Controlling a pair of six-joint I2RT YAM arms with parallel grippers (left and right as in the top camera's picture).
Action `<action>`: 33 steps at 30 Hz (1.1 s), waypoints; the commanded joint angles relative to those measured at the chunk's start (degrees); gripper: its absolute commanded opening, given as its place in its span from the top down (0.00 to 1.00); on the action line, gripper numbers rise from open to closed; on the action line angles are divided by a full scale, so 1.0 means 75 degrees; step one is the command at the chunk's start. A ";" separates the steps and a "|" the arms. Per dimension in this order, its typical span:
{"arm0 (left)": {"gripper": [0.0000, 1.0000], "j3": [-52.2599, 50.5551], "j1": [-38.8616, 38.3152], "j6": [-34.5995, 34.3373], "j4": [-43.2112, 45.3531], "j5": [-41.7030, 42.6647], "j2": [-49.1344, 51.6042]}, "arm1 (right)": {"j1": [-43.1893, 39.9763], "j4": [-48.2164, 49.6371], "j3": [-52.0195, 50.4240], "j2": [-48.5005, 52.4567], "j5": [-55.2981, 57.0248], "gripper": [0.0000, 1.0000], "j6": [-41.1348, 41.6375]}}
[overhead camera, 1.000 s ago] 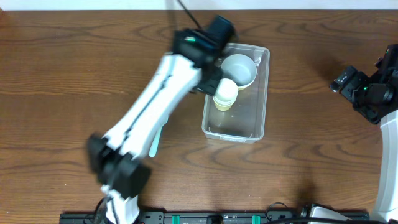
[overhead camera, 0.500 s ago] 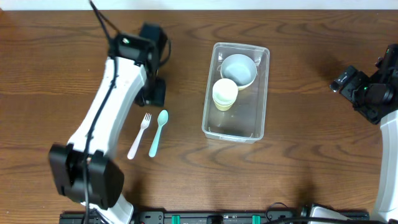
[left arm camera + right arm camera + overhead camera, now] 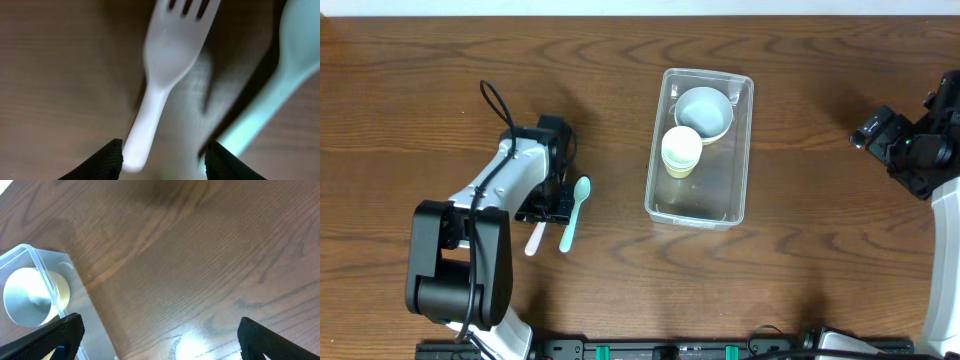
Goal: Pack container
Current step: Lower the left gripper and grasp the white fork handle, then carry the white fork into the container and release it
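Observation:
The clear rectangular container [image 3: 738, 150] stands right of centre and holds a pale blue bowl [image 3: 705, 110] and a cream cup [image 3: 681, 151]; its corner also shows in the right wrist view [image 3: 40, 262]. A white fork [image 3: 533, 240] and a teal spoon [image 3: 572, 214] lie side by side on the table to its left. My left gripper [image 3: 548, 205] is low over the fork, open. In the left wrist view its fingers [image 3: 164, 159] straddle the fork's handle [image 3: 150, 120], with the spoon [image 3: 270, 95] just outside the right finger. My right gripper [image 3: 880, 135] is open and empty at the far right.
The brown wooden table [image 3: 820, 260] runs under everything. My left arm stretches from the front edge up to the cutlery. My right arm stands at the right edge, well away from the container.
My left arm has swung from over the container, across to the left, and come down over the fork. The cup still stands in the container. The right arm has not moved.

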 commanded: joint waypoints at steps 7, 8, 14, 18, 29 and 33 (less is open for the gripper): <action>0.42 -0.1110 0.0146 0.0411 0.1547 0.0198 -0.0082 | -0.0035 -0.0009 0.0009 -0.0047 0.0020 0.01 0.0085; 0.43 -0.1131 0.0181 0.0411 0.1591 0.0201 -0.0082 | -0.0035 -0.0009 0.0009 -0.0047 0.0017 0.01 0.0085; 0.94 -0.1113 0.0248 0.0361 0.1422 0.0204 -0.0085 | -0.0035 -0.0009 0.0009 -0.0047 0.0020 0.01 0.0082; 0.94 -0.0664 0.0248 0.0321 0.0653 0.0201 -0.0172 | -0.0035 -0.0009 0.0009 -0.0047 0.0020 0.01 0.0085; 0.94 0.4062 -0.1072 0.0434 -0.2544 0.1635 -0.1460 | -0.0035 -0.0009 0.0009 -0.0047 0.0020 0.01 0.0082; 0.94 0.5004 -0.2486 0.1026 -0.1842 0.1600 -0.1585 | -0.0035 -0.0009 0.0009 -0.0047 0.0020 0.01 0.0085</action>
